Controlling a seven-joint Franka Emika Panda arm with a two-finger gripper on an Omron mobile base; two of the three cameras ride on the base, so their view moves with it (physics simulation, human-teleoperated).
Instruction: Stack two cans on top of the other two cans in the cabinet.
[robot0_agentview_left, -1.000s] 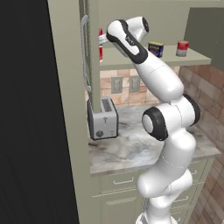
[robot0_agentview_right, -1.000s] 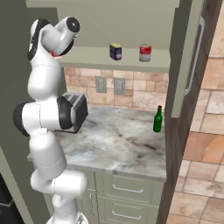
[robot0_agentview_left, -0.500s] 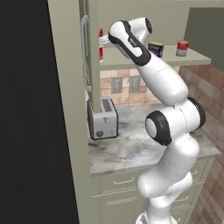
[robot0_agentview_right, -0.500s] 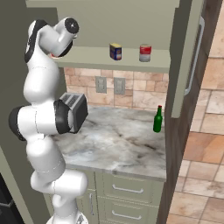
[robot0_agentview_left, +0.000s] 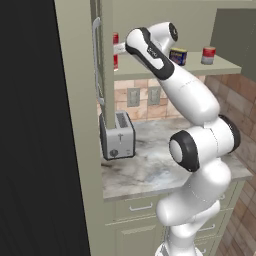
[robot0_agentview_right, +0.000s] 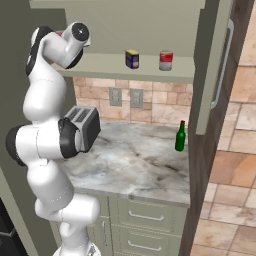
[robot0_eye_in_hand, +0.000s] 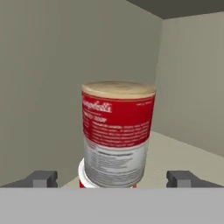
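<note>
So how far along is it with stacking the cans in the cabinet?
One stack looks done: the hand view shows a red and white can sitting on another can's white rim. The gripper is open around it, holding nothing. The dark blue tin and the red-topped can stand apart on the shelf, unstacked.

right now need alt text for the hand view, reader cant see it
A red and white soup can stands on top of another can in a beige cabinet corner. The open gripper faces it, fingertips apart on either side.
</note>
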